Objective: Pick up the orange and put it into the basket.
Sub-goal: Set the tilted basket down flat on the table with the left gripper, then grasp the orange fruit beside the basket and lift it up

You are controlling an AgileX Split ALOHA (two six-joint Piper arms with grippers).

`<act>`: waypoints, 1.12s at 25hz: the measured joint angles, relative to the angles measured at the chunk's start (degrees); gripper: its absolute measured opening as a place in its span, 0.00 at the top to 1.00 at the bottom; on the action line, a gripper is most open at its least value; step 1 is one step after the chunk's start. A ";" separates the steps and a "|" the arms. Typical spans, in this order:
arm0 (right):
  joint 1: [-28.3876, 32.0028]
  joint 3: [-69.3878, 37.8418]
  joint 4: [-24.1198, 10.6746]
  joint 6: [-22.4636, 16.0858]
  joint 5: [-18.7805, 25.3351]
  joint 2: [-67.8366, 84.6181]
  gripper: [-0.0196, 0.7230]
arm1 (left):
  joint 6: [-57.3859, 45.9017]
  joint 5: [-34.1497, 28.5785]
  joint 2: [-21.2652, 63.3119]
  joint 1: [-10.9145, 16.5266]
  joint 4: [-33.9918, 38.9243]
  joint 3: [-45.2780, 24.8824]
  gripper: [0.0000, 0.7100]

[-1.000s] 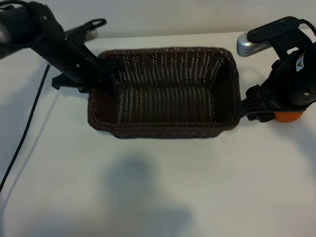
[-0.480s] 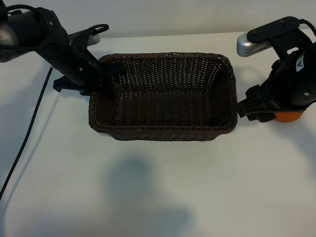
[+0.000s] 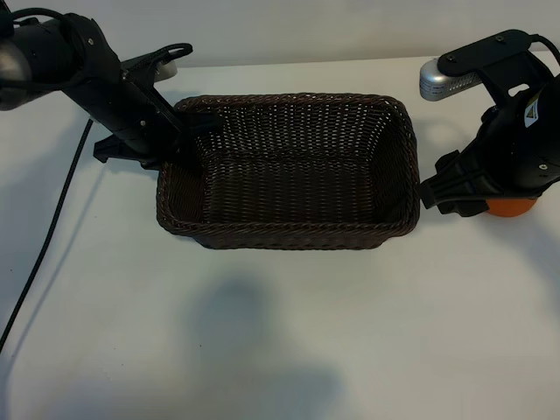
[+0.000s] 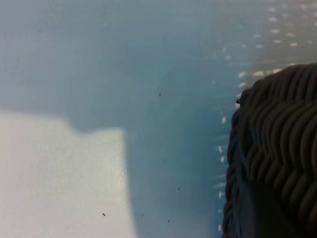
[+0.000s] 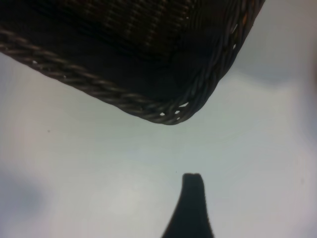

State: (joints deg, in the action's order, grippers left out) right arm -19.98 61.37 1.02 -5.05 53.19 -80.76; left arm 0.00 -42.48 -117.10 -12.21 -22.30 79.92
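The dark-brown woven basket [image 3: 289, 236] sits in the middle of the white table. My left gripper [image 3: 191, 131] is shut on the basket's left rim at its far corner, one finger inside and one outside; the left wrist view shows that braided rim [image 4: 277, 148] close up. My right gripper [image 3: 435, 194] hovers just off the basket's right side, open with nothing between its fingers. One dark finger [image 5: 192, 198] points at the basket's corner [image 5: 171, 116]. The orange [image 3: 511, 207] lies on the table beneath the right arm's wrist, mostly hidden by it.
A black cable [image 3: 48, 227] runs down the table's left side. A silver-grey part of the right arm [image 3: 446, 77] juts out at the back right. Bare white table [image 3: 289, 341] lies in front of the basket.
A second ago the left arm and basket were moving; the basket has shifted slightly toward the near edge and now lies still. The right arm and orange have not moved.
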 joint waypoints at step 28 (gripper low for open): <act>0.00 0.00 0.12 0.00 0.34 0.00 0.19 | -5.83 -6.91 12.49 -0.11 10.33 3.24 0.06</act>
State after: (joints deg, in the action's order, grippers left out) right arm -19.98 61.37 1.13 -5.05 53.53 -80.76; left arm -5.83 -49.38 -104.62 -12.33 -11.98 83.16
